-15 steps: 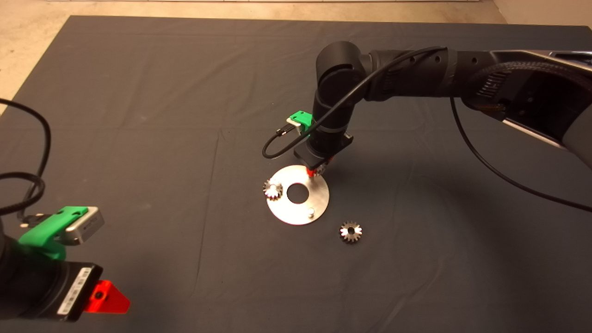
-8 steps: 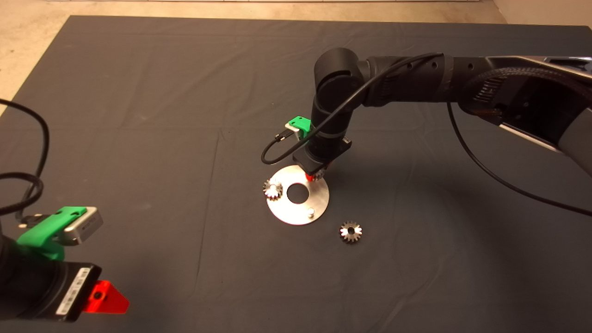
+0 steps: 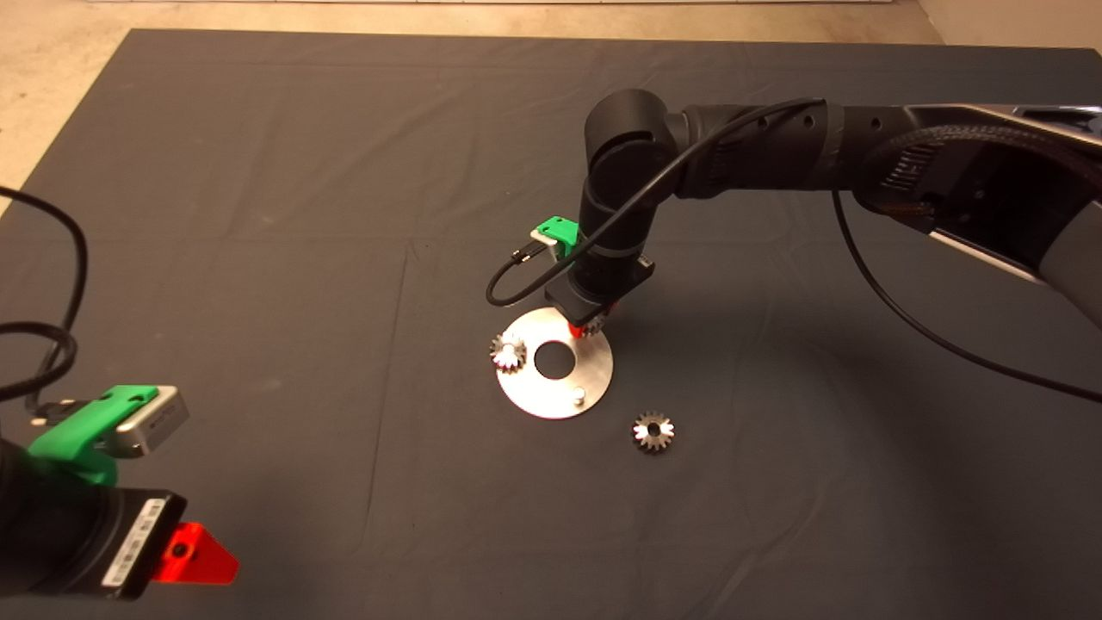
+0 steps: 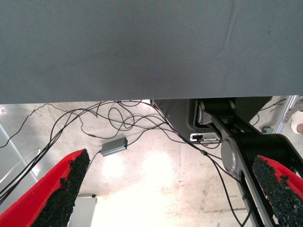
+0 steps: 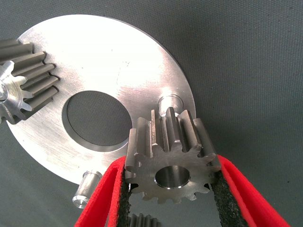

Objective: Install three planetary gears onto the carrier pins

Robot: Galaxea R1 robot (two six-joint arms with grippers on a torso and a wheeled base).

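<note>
Fingers of my right gripper [image 5: 173, 189] press from both sides on one gear [image 5: 170, 163], holding it just above the far-right pin [image 5: 170, 101] of the silver disc [image 3: 594, 379], near the middle of the mat [image 3: 258, 215]. A second gear [image 3: 508, 352] sits on the pin at the disc's left edge. The near pin [image 3: 579, 396] stands bare. A third gear [image 3: 653, 430] lies on the mat, near the disc, toward the right front corner. My left gripper [image 4: 170, 189] waits at the front-left corner, jaws wide apart.
</note>
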